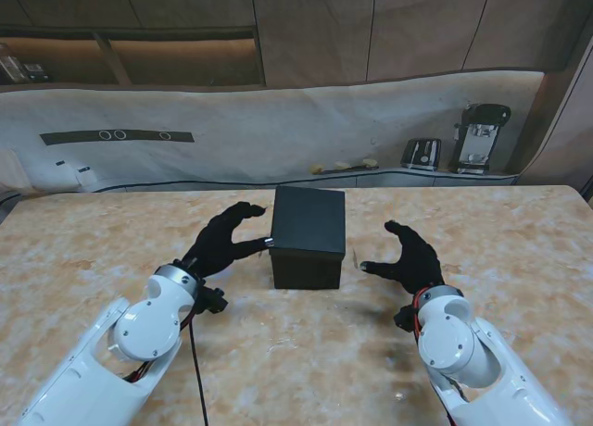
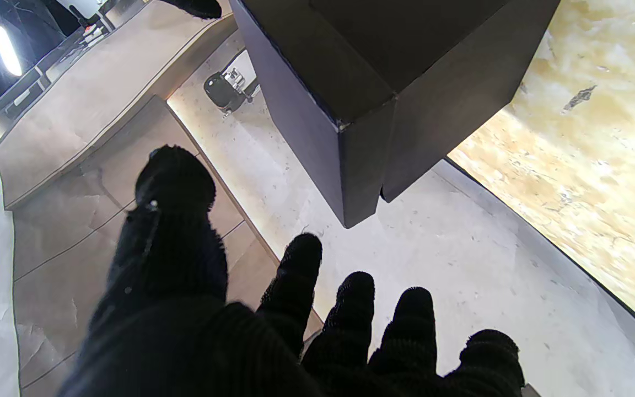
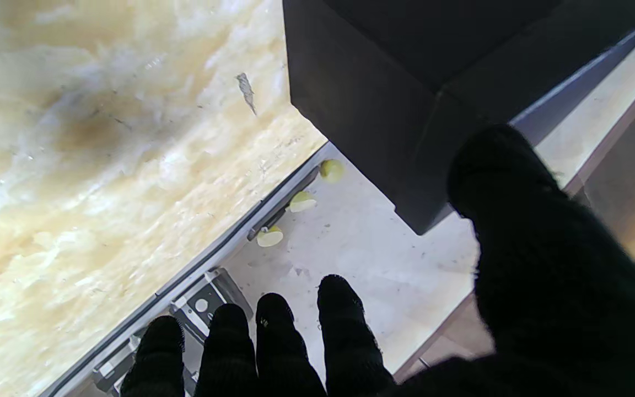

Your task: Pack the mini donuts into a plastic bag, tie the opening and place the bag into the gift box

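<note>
A closed black gift box (image 1: pixel 309 237) stands in the middle of the marble table (image 1: pixel 111 250); its dark walls also fill part of both wrist views, box (image 2: pixel 361 94) and box (image 3: pixel 405 77). My left hand (image 1: pixel 222 241) in a black glove sits just left of the box, fingers spread, thumb tip close to or touching the box's left edge. My right hand (image 1: pixel 405 257) hovers a little right of the box, fingers apart, holding nothing. No bag or donuts show in any view.
Behind the table runs a pale counter with a toaster (image 1: pixel 422 153), a coffee machine (image 1: pixel 480 137) and a few small yellowish items (image 1: pixel 343 166). A black cable (image 1: pixel 197 370) trails along my left arm. Bare marble lies on both sides.
</note>
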